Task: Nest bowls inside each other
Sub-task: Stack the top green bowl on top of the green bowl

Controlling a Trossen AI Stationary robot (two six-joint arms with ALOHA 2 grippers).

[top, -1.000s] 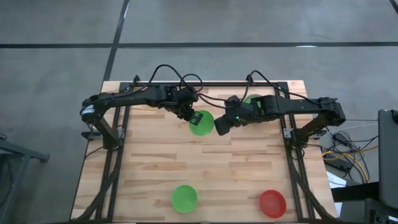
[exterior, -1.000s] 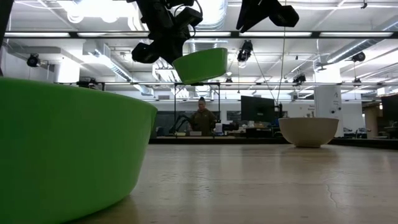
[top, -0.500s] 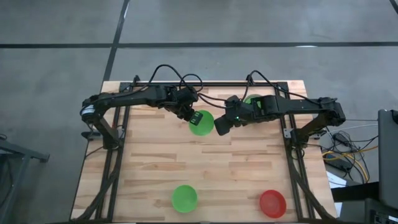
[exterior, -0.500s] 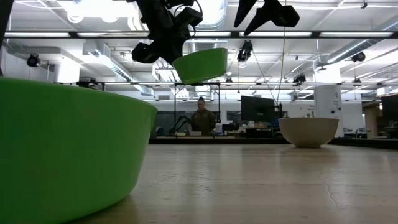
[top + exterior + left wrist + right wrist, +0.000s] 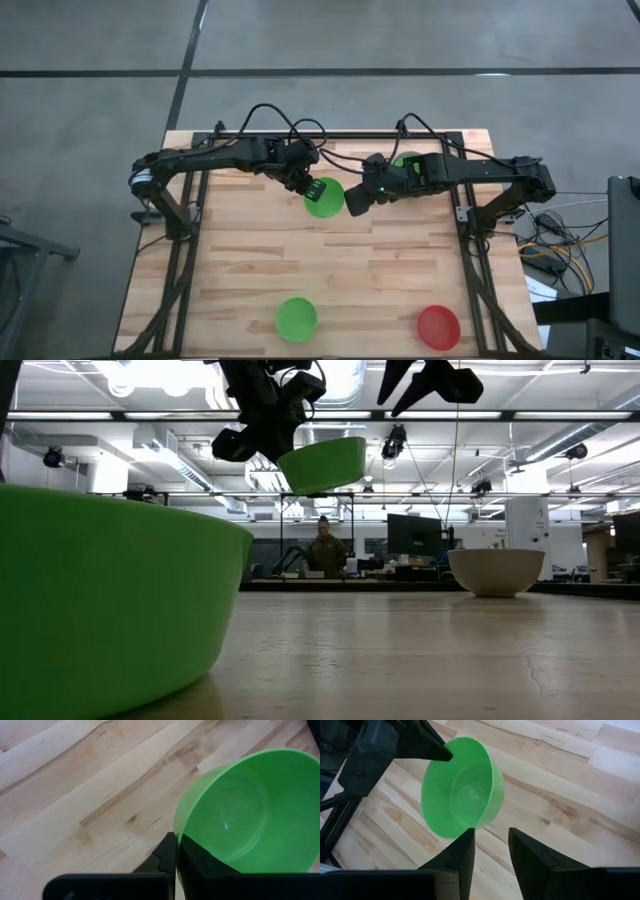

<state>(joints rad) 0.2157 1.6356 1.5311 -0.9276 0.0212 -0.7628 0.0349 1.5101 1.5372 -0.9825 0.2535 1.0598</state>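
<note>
- A green bowl [image 5: 323, 196] hangs in the air above the tabletop [image 5: 250, 260], near its far middle.
- The left hand [image 5: 311, 187] is clamped on that bowl's rim.
- The right hand [image 5: 356, 203] sits just beside the bowl, fingers [image 5: 462, 851] apart, holding nothing.
- Another green bowl [image 5: 296, 317] and a red bowl [image 5: 438, 326] rest near the front edge; a pale bowl [image 5: 496, 571] stands farther back.

Two black jointed arms [image 5: 215, 155], looping black cables [image 5: 285, 125]
</note>
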